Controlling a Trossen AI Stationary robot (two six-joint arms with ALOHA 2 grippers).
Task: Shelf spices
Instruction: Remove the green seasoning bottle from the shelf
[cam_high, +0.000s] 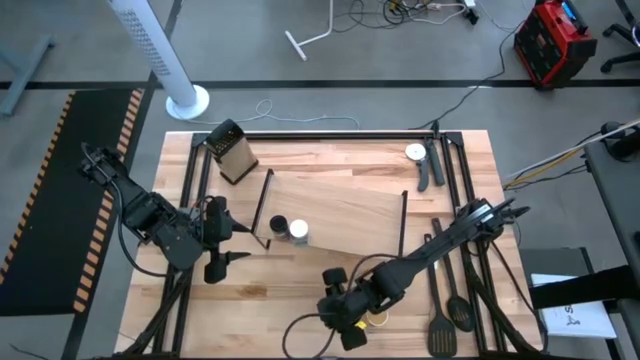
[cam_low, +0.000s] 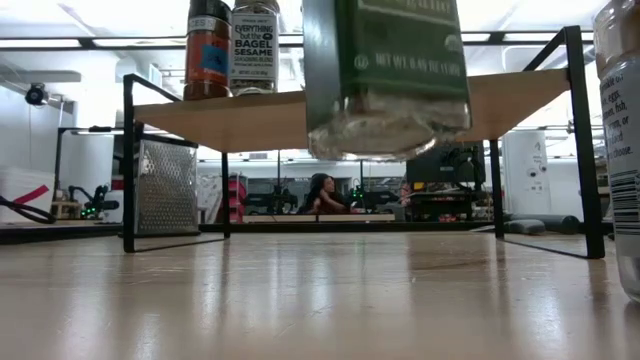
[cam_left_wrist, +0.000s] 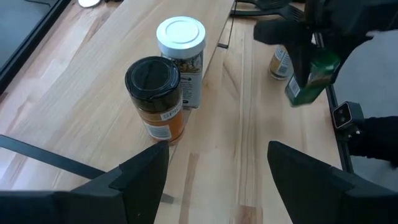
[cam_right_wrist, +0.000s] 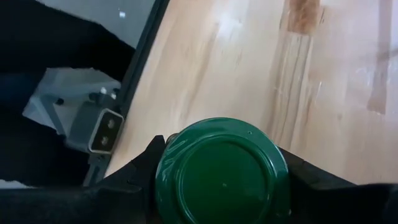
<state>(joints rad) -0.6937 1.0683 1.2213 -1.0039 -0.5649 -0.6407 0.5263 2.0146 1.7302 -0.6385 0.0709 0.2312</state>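
The shelf (cam_high: 340, 205) is a light-wood board on black frame ends in the middle of the table. The black-lidded jar (cam_left_wrist: 155, 93) and the white-lidded jar (cam_left_wrist: 181, 55) stand on its left end, also seen in the low view (cam_low: 208, 48) (cam_low: 254, 46). My left gripper (cam_left_wrist: 217, 180) is open just left of them, touching nothing. My right gripper (cam_high: 340, 303) is near the table's near edge, shut on the green-lidded jar (cam_low: 385, 75). The tan-lidded jar (cam_left_wrist: 280, 62) stands on the table beside it. My right gripper pinches the green-lidded jar at its lid (cam_right_wrist: 222, 171) between the two fingers (cam_right_wrist: 149, 163), one on each side of the lid, coming from above and pointing down. The jar hangs below the fingers, slightly tilted, with its base (cam_low: 385, 140) lifted clear of the table.
A box grater (cam_high: 232, 152) stands at the far left. A white dial-faced object with a dark handle (cam_high: 418, 158) lies at the far right. Dark spatulas (cam_high: 448, 300) lie along the right side. Bare tabletop lies in front of the shelf. People sit in the room beyond (cam_low: 322, 192).
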